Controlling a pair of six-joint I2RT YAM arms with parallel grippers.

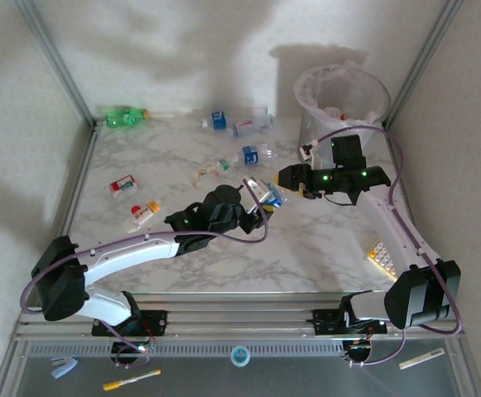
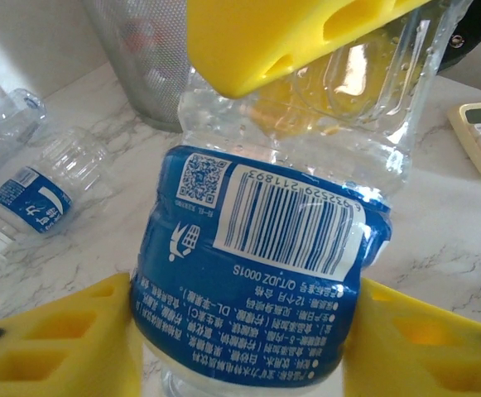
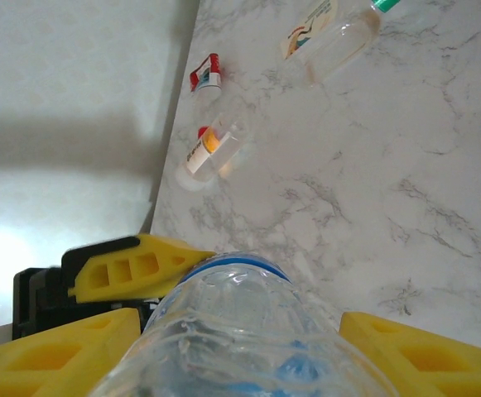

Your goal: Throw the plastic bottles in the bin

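Note:
A clear plastic bottle with a blue label (image 1: 265, 195) hangs above the middle of the table between both grippers. My left gripper (image 1: 255, 207) has its yellow fingers (image 2: 54, 339) pressed on either side of the label (image 2: 248, 248). My right gripper (image 1: 286, 184) reaches in from the right, and its fingers (image 3: 54, 351) close round the bottle's clear upper part (image 3: 240, 322). One right finger (image 2: 290, 37) lies across the bottle in the left wrist view. The bin (image 1: 343, 99), grey with a whitish liner, stands at the back right, behind the right gripper.
Loose bottles lie along the back and left: a green one (image 1: 124, 117), blue-labelled ones (image 1: 252, 126), a red-labelled one (image 1: 124, 186) and an orange-labelled one (image 1: 143, 212). A beige calculator (image 1: 382, 256) sits at the right front. Metal frame posts edge the table.

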